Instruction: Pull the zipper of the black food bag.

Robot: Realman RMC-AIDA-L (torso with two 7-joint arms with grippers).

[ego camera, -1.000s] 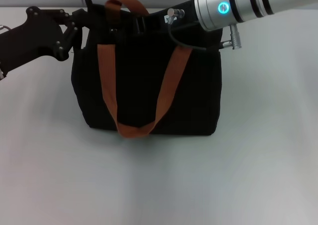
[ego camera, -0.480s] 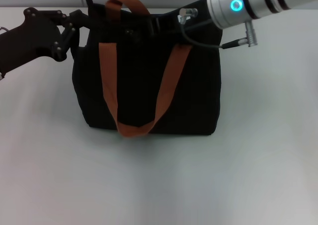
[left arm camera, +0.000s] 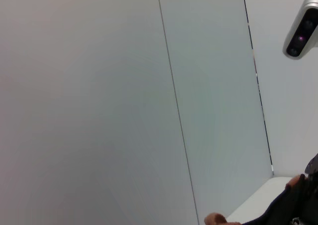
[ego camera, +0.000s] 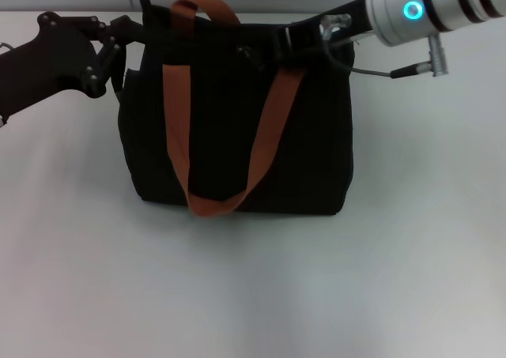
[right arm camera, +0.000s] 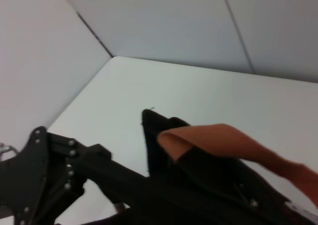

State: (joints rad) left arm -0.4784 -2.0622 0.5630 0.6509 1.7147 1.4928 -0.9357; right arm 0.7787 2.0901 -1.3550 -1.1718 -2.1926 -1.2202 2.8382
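The black food bag (ego camera: 237,129) stands upright mid-table with its orange-brown straps (ego camera: 175,113) hanging down the front. My left gripper (ego camera: 136,32) is at the bag's top left corner, shut on the fabric edge there. It also shows in the right wrist view (right arm camera: 54,170), beside the bag's raised corner (right arm camera: 154,130). My right gripper (ego camera: 254,51) reaches in from the right along the bag's top edge. Its black fingers are closed around a small silver spot, the zipper (ego camera: 243,51), right of the top's middle. The zip track is lost in the black.
The white table (ego camera: 253,295) lies bare in front of the bag. My right arm's silver wrist (ego camera: 427,6) and its cable (ego camera: 371,69) hang over the bag's top right corner. A camera (left arm camera: 303,31) shows in the left wrist view.
My right gripper has moved to the right along the bag's top, and the silver pull has moved with it. The left gripper has held still at the corner.
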